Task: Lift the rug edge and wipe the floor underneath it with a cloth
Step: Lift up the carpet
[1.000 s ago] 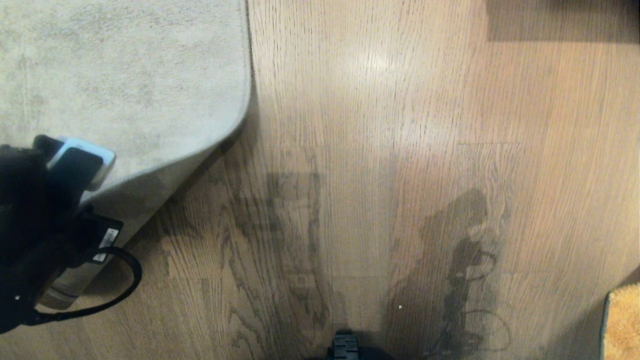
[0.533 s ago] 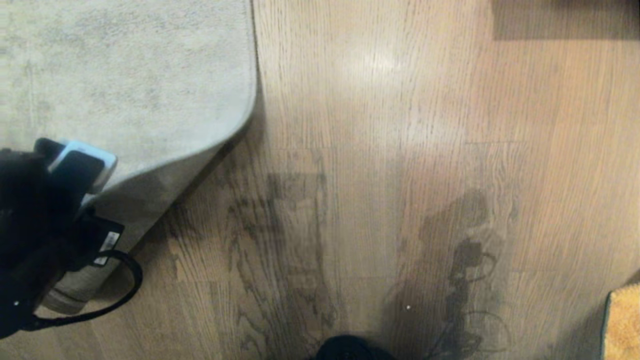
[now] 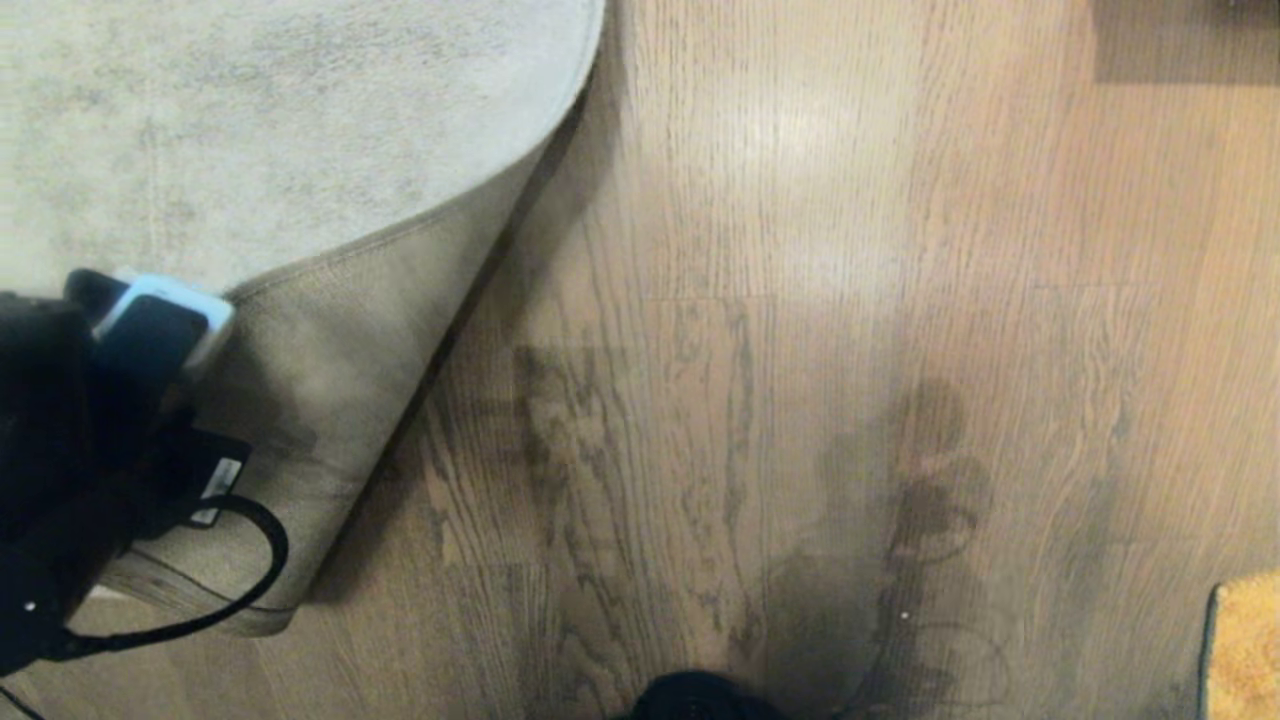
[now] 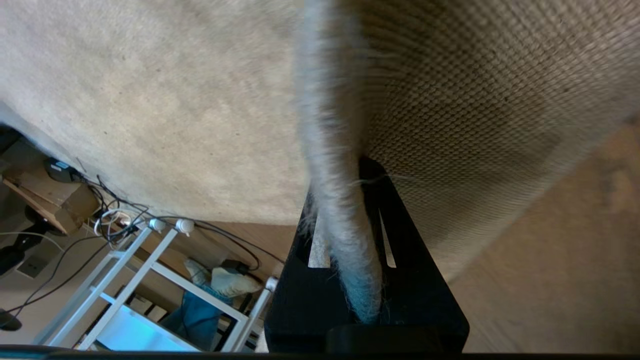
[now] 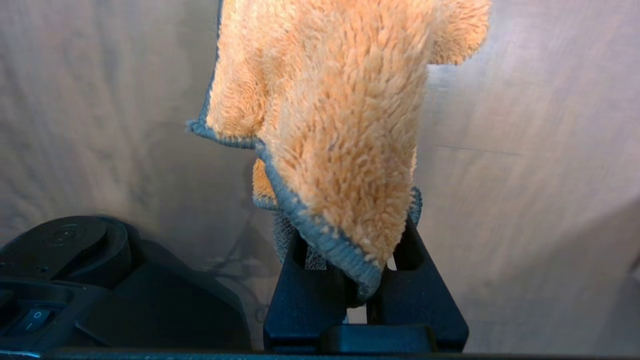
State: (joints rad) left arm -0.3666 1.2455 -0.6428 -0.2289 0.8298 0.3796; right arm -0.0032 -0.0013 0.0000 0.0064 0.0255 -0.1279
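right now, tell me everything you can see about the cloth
The cloth is a small fluffy orange-tan rag with a grey-green stitched trim along its edges. It looks like soft, long-pile microfibre. It is bunched and folded, pinched at one trimmed corner by the right gripper, which is shut on it. Nothing else touches it. In the head view only an orange strip shows at the lower right edge.

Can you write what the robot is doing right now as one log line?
left gripper: shut on rug edge, lifted | right gripper: shut on cloth | floor: not wiped
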